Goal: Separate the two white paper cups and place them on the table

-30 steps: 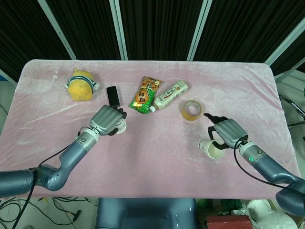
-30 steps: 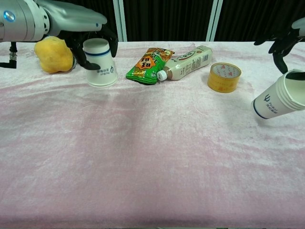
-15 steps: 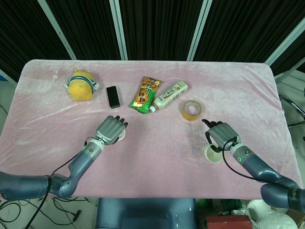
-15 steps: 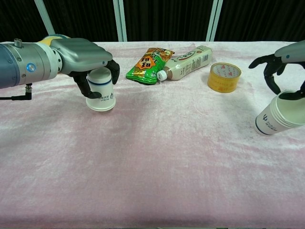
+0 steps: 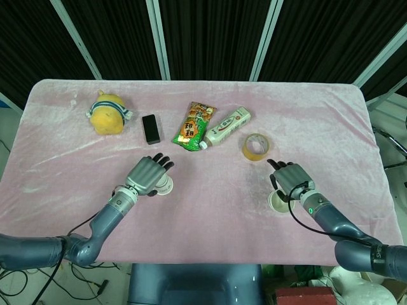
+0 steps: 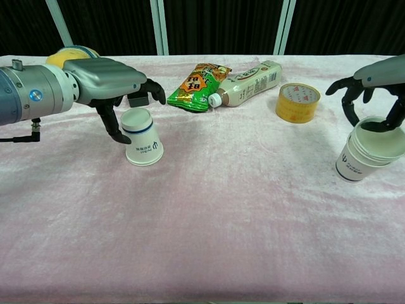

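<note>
One white paper cup [image 6: 143,136] [image 5: 164,186] stands upside down on the pink table [image 6: 240,209], left of centre. My left hand [image 6: 104,79] [image 5: 149,175] hovers over it with its fingers spread and holds nothing. The other white paper cup [image 6: 364,155] [image 5: 277,202] stands mouth up and slightly tilted at the right. My right hand [image 6: 373,79] [image 5: 289,178] arches over its rim. One fingertip dips inside the mouth and still holds the cup.
At the back lie a yellow plush toy [image 5: 108,114], a black phone [image 5: 151,128], a green-orange snack packet [image 5: 194,126] and a lying bottle [image 5: 226,127]. A yellow tape roll [image 6: 297,101] sits just behind and left of the right cup.
The left hand set its cup down closer to the front and let go, fingers spreading. The right hand lowered its tilted cup until it stands nearly upright on the table.
</note>
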Tool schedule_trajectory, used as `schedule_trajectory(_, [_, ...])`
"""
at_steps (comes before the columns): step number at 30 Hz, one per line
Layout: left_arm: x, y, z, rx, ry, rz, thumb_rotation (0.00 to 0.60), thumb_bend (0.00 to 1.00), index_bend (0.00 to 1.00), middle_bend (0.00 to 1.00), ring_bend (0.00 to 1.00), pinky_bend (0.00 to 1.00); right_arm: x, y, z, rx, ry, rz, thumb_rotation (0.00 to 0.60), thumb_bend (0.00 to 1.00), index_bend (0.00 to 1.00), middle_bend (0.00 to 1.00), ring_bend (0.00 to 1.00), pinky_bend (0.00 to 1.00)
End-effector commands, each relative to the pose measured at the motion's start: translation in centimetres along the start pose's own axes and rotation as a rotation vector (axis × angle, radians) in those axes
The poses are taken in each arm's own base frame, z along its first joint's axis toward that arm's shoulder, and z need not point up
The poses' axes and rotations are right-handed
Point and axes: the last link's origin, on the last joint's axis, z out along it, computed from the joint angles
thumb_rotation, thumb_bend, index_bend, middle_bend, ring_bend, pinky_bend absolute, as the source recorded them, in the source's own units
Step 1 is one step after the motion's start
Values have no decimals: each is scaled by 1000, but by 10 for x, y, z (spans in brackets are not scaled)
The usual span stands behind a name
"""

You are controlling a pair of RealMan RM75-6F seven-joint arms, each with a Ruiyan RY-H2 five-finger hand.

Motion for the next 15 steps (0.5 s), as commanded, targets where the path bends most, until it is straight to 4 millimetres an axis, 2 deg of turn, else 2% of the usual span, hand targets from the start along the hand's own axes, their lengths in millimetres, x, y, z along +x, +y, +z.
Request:
schedule_trajectory(1, [1, -1, -1, 2, 3, -3, 600, 146, 161, 152, 95, 395, 2, -1, 0, -7, 7, 3, 600, 393, 425, 0, 106, 196])
schedule_trajectory(11, [5, -6, -3, 6, 12, -1, 600, 147, 159, 147, 78, 351, 9, 3, -5, -32, 9, 18, 600, 387, 330, 0, 103, 197])
schedule_trajectory(15, [16, -8, -7, 3, 51, 2, 600, 146, 157, 143, 50, 307, 21, 3, -11, -25, 60, 58, 600, 377, 270, 0, 89, 197])
